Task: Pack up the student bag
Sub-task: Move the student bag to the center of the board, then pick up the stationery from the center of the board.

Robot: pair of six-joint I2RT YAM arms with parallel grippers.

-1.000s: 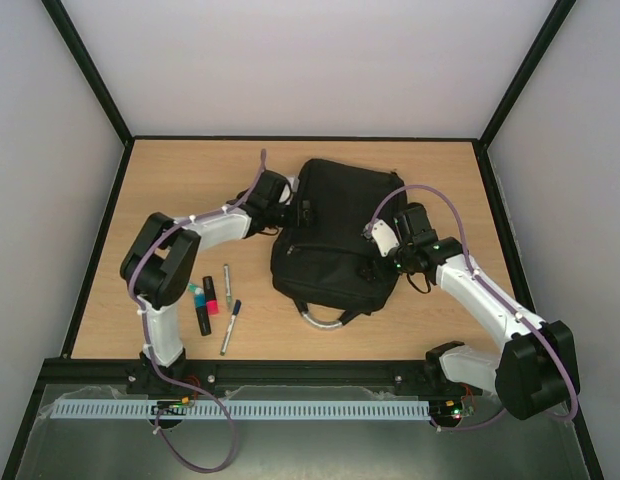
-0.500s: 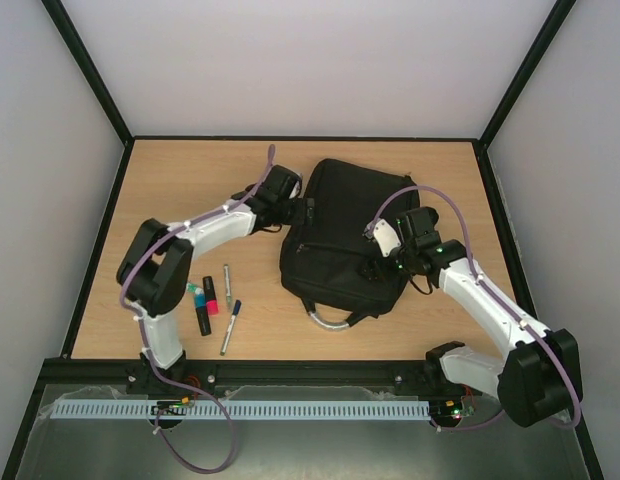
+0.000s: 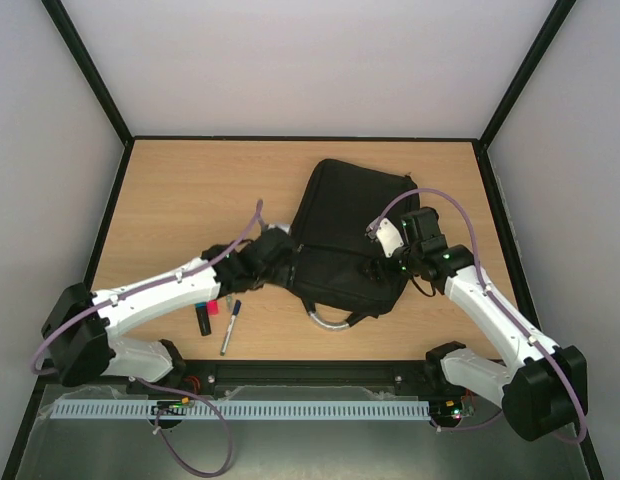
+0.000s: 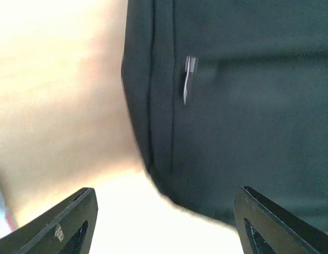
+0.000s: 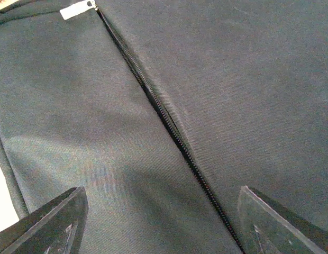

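The student bag (image 3: 345, 215) lies flat in the middle of the table, black, with its grey looped handle (image 3: 328, 320) toward the near edge. My left gripper (image 3: 288, 264) sits at the bag's near-left edge. In the left wrist view its jaws (image 4: 164, 227) stand open and empty, and the bag's side (image 4: 248, 121) with a zip pull (image 4: 189, 79) lies just ahead. My right gripper (image 3: 376, 267) hovers over the bag's front panel. It is open (image 5: 164, 227), with the closed zip line (image 5: 169, 127) running between its fingers and a pale zip pull (image 5: 76, 10) at the far end.
Left of the bag lie a black marker (image 3: 203, 319), a pink highlighter (image 3: 212, 307) and a black-capped pen (image 3: 230, 326), partly under my left arm. Black frame rails border the table on all sides.
My left arm swung from the bag's far-left corner back to its near-left edge, its jaws narrowing slightly. The bag shifted and turned a little to the right. The right arm barely moved.
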